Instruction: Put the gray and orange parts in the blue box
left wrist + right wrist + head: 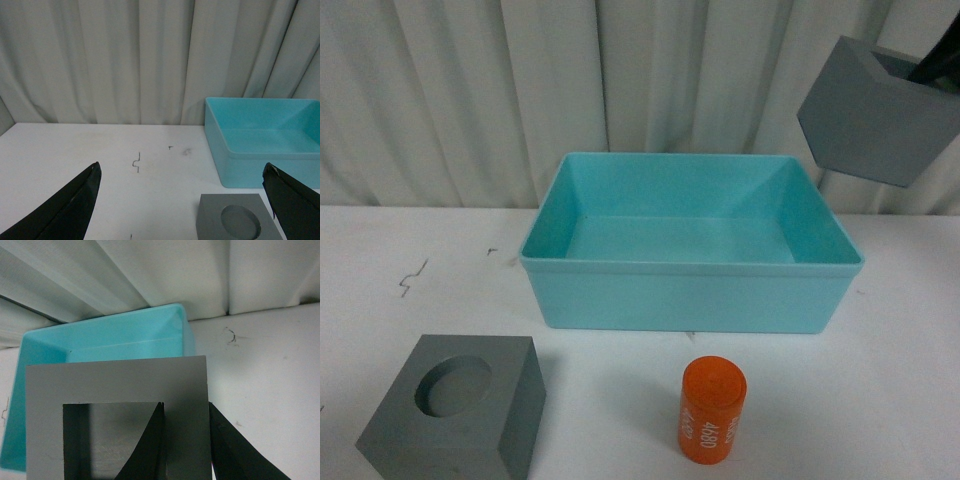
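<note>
The blue box stands empty in the middle of the table. High at the upper right hangs the gray cube with the square recess, above the box's right end. My right gripper is shut on one wall of this cube, one finger inside the recess and one outside. The gray cube with the round recess rests at the front left. My left gripper is open above the table just before this cube. The orange cylinder with white digits stands upright in front of the box.
A white curtain hangs behind the white table. Small dark marks lie on the table's left part. The box sits beyond the left gripper, to its right.
</note>
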Available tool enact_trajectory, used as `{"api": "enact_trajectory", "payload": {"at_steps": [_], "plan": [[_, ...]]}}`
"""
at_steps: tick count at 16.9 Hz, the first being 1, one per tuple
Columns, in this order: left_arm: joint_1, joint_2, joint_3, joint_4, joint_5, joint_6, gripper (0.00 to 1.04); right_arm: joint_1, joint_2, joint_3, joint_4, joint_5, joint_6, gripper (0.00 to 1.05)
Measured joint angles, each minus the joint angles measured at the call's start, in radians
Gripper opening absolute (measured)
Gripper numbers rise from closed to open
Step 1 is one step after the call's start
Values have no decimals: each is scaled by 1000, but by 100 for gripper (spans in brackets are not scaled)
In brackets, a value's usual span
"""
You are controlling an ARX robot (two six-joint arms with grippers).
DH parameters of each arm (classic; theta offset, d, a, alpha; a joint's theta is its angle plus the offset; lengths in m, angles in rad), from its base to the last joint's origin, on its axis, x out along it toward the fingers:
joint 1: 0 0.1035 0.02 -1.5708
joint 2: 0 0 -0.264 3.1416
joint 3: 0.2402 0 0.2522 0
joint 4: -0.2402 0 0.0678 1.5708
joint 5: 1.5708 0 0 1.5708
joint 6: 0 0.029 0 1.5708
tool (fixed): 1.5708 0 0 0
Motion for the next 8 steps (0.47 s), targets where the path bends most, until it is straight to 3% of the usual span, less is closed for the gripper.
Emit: {"api": "enact_trajectory", "payload": {"at_steps": [8], "plan": [[0, 0, 0, 0, 0, 0, 98, 143, 190, 120, -30, 17, 0, 19]]}}
